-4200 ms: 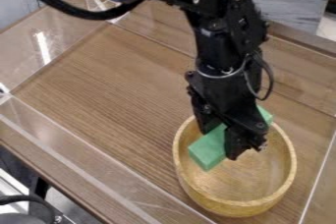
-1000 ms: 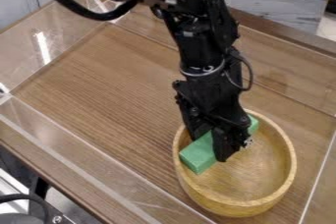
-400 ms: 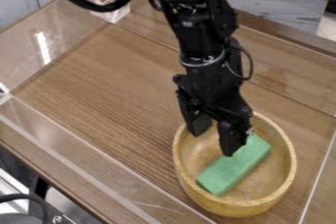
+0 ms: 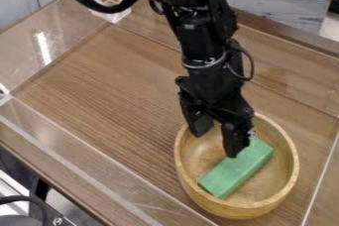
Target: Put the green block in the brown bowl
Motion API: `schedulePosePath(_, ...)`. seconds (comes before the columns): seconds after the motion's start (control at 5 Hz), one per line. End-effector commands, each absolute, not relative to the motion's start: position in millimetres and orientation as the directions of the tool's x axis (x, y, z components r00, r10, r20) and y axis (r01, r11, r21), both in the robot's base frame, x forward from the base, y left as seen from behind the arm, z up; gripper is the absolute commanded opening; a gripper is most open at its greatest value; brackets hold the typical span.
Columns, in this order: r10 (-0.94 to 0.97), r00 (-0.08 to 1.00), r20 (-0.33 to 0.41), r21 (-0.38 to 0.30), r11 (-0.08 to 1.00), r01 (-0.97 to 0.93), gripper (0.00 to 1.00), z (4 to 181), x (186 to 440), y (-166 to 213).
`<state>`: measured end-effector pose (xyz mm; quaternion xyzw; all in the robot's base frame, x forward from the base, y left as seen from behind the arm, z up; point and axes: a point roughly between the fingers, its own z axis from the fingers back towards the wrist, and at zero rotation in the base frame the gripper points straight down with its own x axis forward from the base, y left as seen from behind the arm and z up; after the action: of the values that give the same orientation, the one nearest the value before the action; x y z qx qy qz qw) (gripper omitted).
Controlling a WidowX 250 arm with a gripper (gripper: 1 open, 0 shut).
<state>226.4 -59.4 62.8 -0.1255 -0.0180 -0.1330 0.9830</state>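
Observation:
The green block (image 4: pixel 236 169) lies flat inside the brown bowl (image 4: pixel 189 174), stretched diagonally across its floor. My gripper (image 4: pixel 216 136) hangs just above the bowl's back left part, pointing steeply down. Its two black fingers (image 4: pixel 233 137) are spread apart with nothing between them, and one fingertip hovers over the upper end of the block. The gripper is open and the block is free of it.
The bowl sits at the front right of a wooden tabletop (image 4: pixel 106 81). A clear plastic wall (image 4: pixel 66 136) runs along the left and front edges. The black arm (image 4: pixel 199 32) rises from the bowl toward the top of the view.
The gripper held the block tilted in the bowl a second ago. It has since opened, and the block has dropped flat onto the bowl's floor. The hand moved a little to the left.

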Motion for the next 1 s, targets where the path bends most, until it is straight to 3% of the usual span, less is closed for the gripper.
schedulePosePath(0.0, -0.249, 0.96, 0.132, -0.231, 0.934, 0.274, 1.0, 71.5, 245, -55)
schedulePosePath(0.8, -0.229, 0.962, 0.151, -0.238, 0.936, 0.26, 1.0, 64.4, 257, -43)
